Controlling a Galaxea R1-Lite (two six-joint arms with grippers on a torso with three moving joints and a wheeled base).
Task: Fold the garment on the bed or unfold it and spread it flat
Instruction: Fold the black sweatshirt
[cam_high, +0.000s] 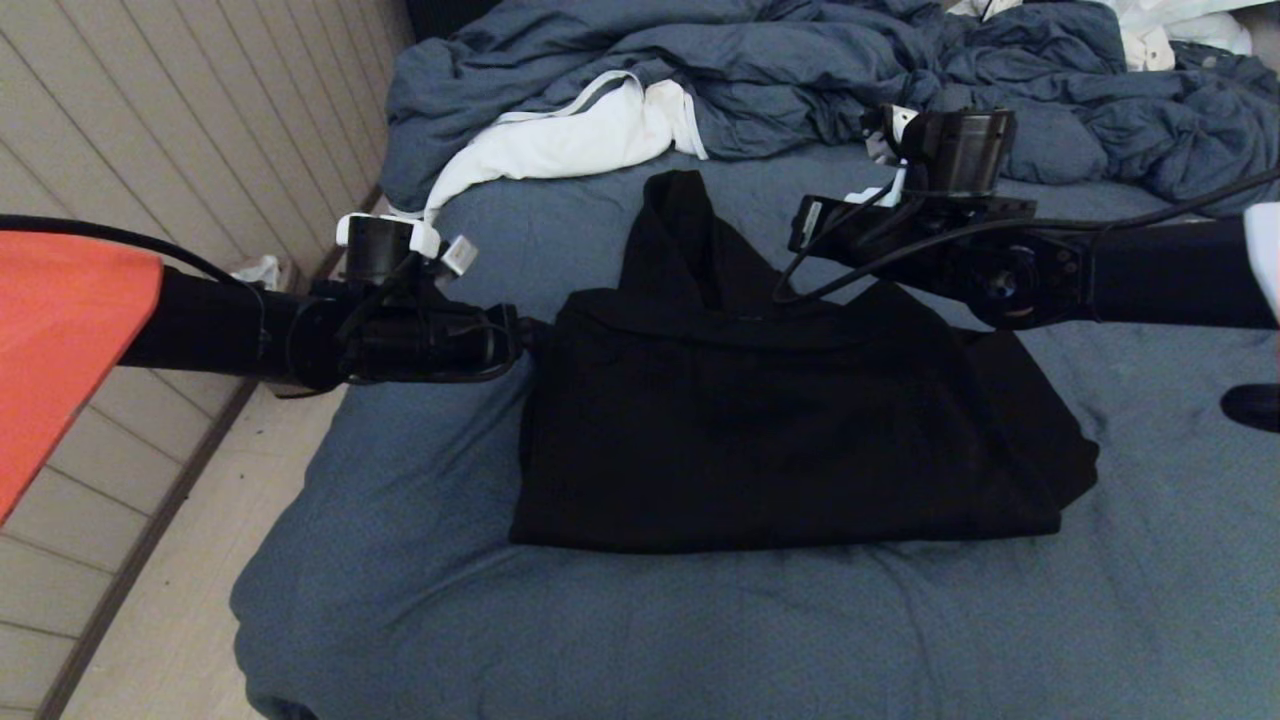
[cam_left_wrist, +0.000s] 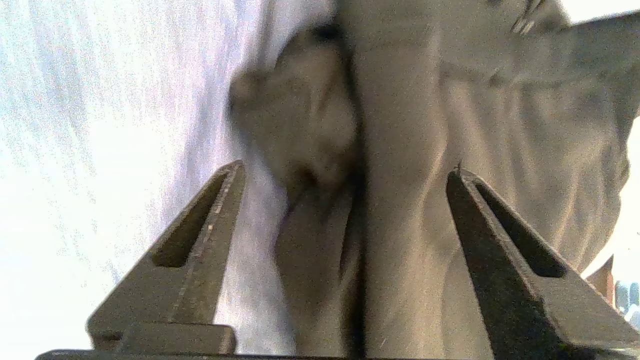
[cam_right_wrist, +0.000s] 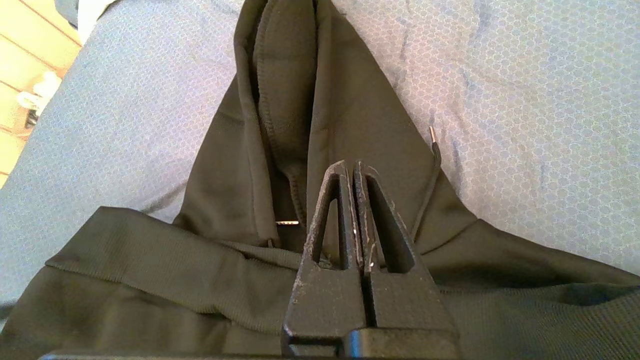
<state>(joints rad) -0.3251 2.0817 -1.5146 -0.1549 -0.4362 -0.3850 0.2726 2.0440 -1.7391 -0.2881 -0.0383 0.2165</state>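
The garment (cam_high: 780, 430), a black hooded sweatshirt, lies folded into a rough rectangle on the bed (cam_high: 700, 640), its hood pointing towards the far side. My left gripper (cam_high: 530, 335) is at the garment's left edge. In the left wrist view it (cam_left_wrist: 347, 169) is open, with folds of the garment (cam_left_wrist: 400, 125) reaching in between the fingers. My right gripper (cam_high: 800, 235) hovers over the base of the hood. In the right wrist view it (cam_right_wrist: 352, 166) is shut on nothing, above the hood (cam_right_wrist: 285, 75) and the ribbed band. A drawstring (cam_right_wrist: 435, 150) trails onto the sheet (cam_right_wrist: 525, 100).
A rumpled blue-grey duvet (cam_high: 800, 70) is piled along the far side of the bed, with a white cloth (cam_high: 570, 135) beside it. The panelled wall (cam_high: 150, 120) and floor (cam_high: 200, 560) lie past the bed's left edge. An orange panel (cam_high: 60, 340) sits at the near left.
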